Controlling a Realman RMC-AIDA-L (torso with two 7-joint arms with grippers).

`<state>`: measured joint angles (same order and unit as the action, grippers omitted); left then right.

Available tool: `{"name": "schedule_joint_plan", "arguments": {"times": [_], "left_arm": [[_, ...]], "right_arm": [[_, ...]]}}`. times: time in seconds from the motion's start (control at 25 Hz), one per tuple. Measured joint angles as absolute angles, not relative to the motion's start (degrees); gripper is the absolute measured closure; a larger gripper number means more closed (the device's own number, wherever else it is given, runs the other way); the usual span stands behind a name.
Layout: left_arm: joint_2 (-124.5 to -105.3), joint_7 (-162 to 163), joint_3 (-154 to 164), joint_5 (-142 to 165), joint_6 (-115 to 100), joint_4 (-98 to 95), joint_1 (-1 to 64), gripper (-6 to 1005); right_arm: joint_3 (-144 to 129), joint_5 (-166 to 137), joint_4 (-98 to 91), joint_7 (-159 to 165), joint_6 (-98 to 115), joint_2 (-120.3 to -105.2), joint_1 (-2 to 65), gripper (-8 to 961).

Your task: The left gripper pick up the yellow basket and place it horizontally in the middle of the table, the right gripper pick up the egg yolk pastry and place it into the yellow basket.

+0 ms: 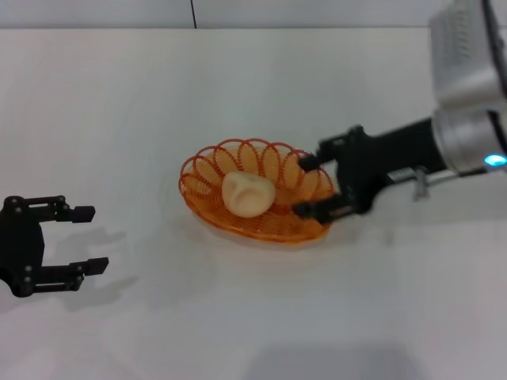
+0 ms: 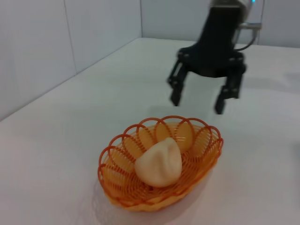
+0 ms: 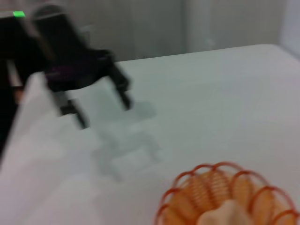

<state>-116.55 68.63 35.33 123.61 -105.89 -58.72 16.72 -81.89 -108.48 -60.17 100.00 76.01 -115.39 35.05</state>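
The yellow basket (image 1: pixel 257 190) lies flat in the middle of the table (image 1: pixel 238 79). The egg yolk pastry (image 1: pixel 247 194) sits inside it, left of centre. My right gripper (image 1: pixel 310 184) is open and empty, its fingers above the basket's right rim. My left gripper (image 1: pixel 89 239) is open and empty at the table's left edge, well clear of the basket. The left wrist view shows the basket (image 2: pixel 159 164), the pastry (image 2: pixel 159 162) and the right gripper (image 2: pixel 197 101) beyond them. The right wrist view shows the basket's rim (image 3: pixel 211 185), the pastry (image 3: pixel 222 214) and the left gripper (image 3: pixel 103 110) farther off.
The table is plain white, with a grey wall (image 1: pixel 95 12) behind its far edge. Nothing else stands on it.
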Motion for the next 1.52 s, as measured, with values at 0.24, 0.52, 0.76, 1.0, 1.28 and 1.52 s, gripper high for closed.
{"name": "schedule_joint_plan", "arguments": {"times": [0.24, 0.52, 0.76, 1.0, 1.28, 1.52], "left_arm": [[-115.97, 68.43, 35.32, 123.66, -106.45, -58.27, 16.86, 287], [-115.52, 67.66, 35.74, 123.87, -109.38, -58.27, 17.43, 287], [-115.49, 68.21, 36.58, 124.30, -109.78, -57.98, 18.38, 287], [-115.48, 69.27, 36.83, 125.23, -109.43, -57.65, 19.49, 287], [-115.48, 69.11, 36.81, 125.25, -108.88, -57.65, 19.80, 287], [-115.49, 69.26, 36.74, 125.69, -108.87, -57.66, 20.09, 287]], "right_arm": [[-74.31, -108.46, -59.80, 93.26, 84.72, -115.29, 31.16, 245], [-67.60, -109.30, -57.95, 90.49, 91.79, -114.62, 30.78, 245], [-66.71, -111.26, -58.00, 90.76, 94.33, -113.71, 31.23, 245], [-65.81, -111.36, -57.91, 90.78, 95.22, -112.75, 31.33, 245], [-64.58, -112.24, -57.87, 90.81, 95.38, -112.47, 31.37, 245], [-63.98, -112.34, -58.17, 90.83, 95.11, -112.47, 31.38, 245]]}}
